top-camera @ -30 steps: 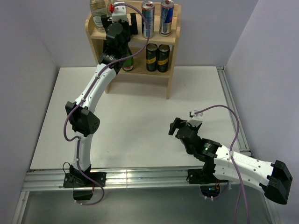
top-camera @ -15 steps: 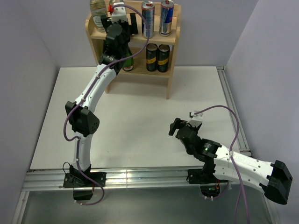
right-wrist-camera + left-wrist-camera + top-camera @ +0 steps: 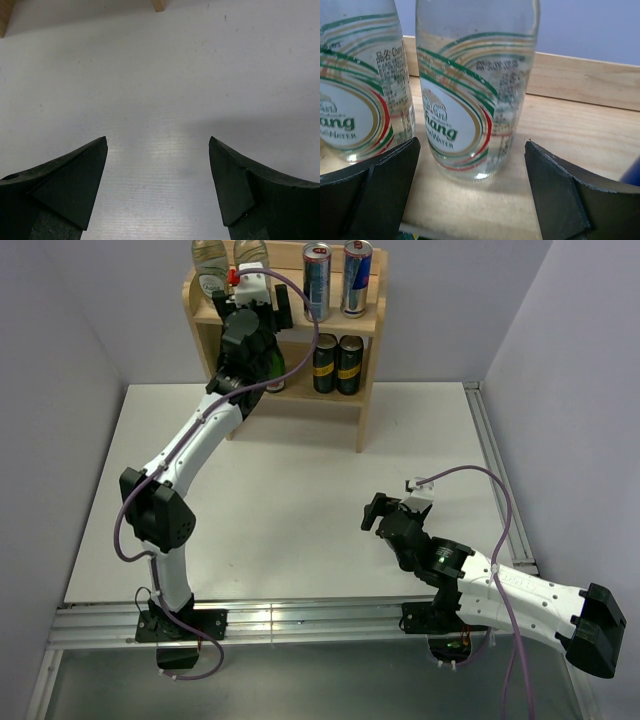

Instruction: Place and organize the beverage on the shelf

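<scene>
Left gripper (image 3: 471, 150) open, astride a clear Chang water bottle (image 3: 470, 100), pads just off the glass. Bottle stands upright on the shelf top board (image 3: 580, 125), second Chang bottle (image 3: 355, 95) just left. Judged rigid, slick, breakable, weighty: grip the labelled body. Right gripper (image 3: 157, 150) open, empty.

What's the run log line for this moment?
left gripper open around clear bottle standing on shelf top | right gripper open above table

arms (image 3: 200, 433): white links | black joints | purple cables (image 3: 470, 469) | black jaws
</scene>
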Controlling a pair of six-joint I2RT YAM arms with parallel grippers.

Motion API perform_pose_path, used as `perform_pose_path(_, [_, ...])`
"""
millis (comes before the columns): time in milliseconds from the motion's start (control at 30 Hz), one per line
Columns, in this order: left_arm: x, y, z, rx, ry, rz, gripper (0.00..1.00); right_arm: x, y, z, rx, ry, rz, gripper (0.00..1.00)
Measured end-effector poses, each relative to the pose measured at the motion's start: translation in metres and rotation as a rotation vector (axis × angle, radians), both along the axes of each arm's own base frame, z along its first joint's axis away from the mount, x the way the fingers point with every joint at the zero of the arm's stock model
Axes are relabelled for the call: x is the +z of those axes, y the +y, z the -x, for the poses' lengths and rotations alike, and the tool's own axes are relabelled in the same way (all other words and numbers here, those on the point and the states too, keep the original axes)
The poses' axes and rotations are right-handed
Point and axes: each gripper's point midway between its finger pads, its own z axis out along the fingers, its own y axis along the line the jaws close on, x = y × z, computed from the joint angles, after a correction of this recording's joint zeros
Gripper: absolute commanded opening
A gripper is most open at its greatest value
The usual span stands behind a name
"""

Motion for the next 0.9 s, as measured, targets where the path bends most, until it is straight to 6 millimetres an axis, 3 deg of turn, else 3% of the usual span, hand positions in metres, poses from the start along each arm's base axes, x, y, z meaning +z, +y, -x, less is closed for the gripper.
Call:
perform_pose_path(400, [-0.009, -0.01, 0.036, 0.023, 0.033, -0.015, 0.92, 0.0, 0.0, 0.0, 0.0, 0.001, 0.002, 0.89])
perform_pose_path(567, [-0.016, -0.009, 0.064, 0.025, 0.058, -0.019, 0.99, -0.002, 0.0, 0.0, -0.002, 0.004, 0.009, 0.88])
perform_pose_path(700, [-0.027, -0.004, 0.105, 0.008, 0.101, -0.037, 0.99, -0.002, 0.0, 0.0, -0.002, 0.001, 0.015, 0.87])
perform_pose_path(900, [-0.032, 0.018, 0.192, -0.069, 0.144, 0.028, 0.99, 0.006, 0.005, 0.004, 0.025, -0.02, -0.003, 0.87])
